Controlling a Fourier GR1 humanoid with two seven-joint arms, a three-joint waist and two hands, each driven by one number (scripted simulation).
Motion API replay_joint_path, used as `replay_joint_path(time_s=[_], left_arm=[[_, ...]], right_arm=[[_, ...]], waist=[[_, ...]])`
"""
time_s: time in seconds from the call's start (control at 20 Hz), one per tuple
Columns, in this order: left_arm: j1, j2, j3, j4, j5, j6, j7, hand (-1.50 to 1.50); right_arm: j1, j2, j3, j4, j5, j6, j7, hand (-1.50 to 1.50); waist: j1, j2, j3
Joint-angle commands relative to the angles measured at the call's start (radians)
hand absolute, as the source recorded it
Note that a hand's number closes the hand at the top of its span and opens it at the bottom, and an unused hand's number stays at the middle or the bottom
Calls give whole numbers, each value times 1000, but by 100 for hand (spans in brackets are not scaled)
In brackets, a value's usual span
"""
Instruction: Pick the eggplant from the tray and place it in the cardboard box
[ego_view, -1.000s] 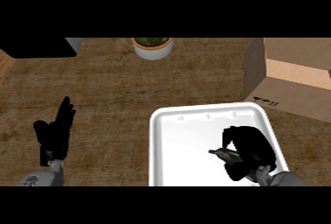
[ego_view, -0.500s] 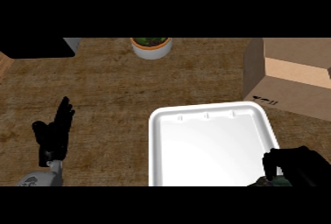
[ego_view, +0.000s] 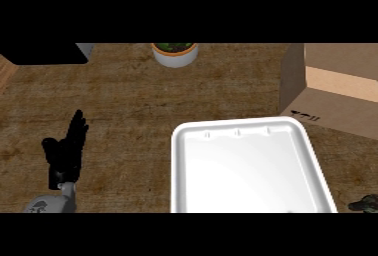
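Note:
The white tray (ego_view: 247, 172) lies on the counter at lower centre-right, and nothing shows inside it. A small dark, green-tinged bit (ego_view: 365, 204) pokes in at the lower right edge, off the tray's right side; it looks like the eggplant's stem end, with the rest out of frame. My right hand does not show. The cardboard box (ego_view: 341, 90) stands at the upper right, just beyond the tray's far right corner. My left hand (ego_view: 65, 152) rests open on the left, fingers straight and pointing away, holding nothing.
A white pot with a green plant (ego_view: 175, 53) stands at the far edge, centre. A black block (ego_view: 40, 53) fills the far left corner. Brown counter top lies between my left hand and the tray.
My right hand held the eggplant over the tray, then drew back toward the lower right and has left the view. The tray now looks empty. The left hand has stayed put.

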Motion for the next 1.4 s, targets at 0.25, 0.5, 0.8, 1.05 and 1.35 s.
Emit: replay_joint_path(time_s=[0.25,0.5,0.8,1.05,1.35], left_arm=[[-60,23,40,34,3,-48,21,0],[-49,-26,-1,-18,-40,-8,67,0],[-63,-66,-17,24,-76,8,32,0],[-46,-16,51,70,-18,-88,-52,0],[-75,-56,-3,2,-72,-26,48,0]], right_arm=[[-149,-1,-309,241,-146,84,-141,150],[-310,-25,-316,471,-176,122,-209,150],[-588,-36,-188,798,-121,120,-278,150],[-730,45,-82,1092,40,-2,-426,150],[-842,55,-48,1443,211,-158,-602,150]], waist=[[27,7,1],[37,8,1],[51,11,0],[64,15,1],[68,17,2]])
